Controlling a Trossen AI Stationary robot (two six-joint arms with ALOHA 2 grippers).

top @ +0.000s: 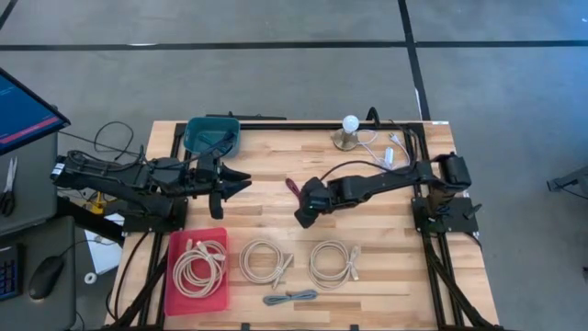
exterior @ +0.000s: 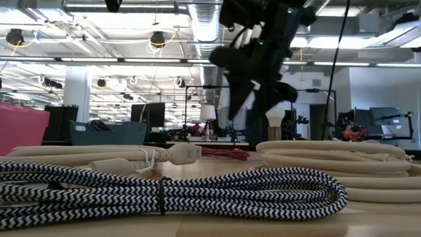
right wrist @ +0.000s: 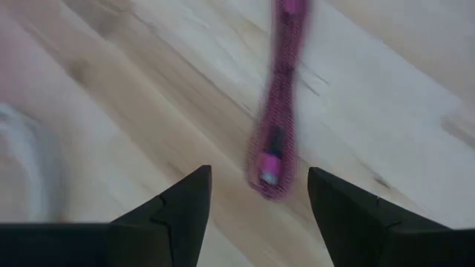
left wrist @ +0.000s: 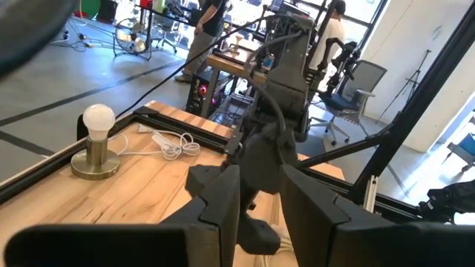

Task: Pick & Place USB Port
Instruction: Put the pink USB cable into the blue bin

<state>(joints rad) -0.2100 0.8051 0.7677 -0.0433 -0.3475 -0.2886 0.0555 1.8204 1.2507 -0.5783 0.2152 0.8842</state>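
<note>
High view — three cream cable coils (top: 261,260), one grey; right pincer (top: 304,213) apart above pink cable (right wrist: 276,126).

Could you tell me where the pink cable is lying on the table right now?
In the high view, the pink cable lies near the table's middle, just ahead of the right pincer; the right wrist view shows it on bare wood beyond the open fingers.
</note>
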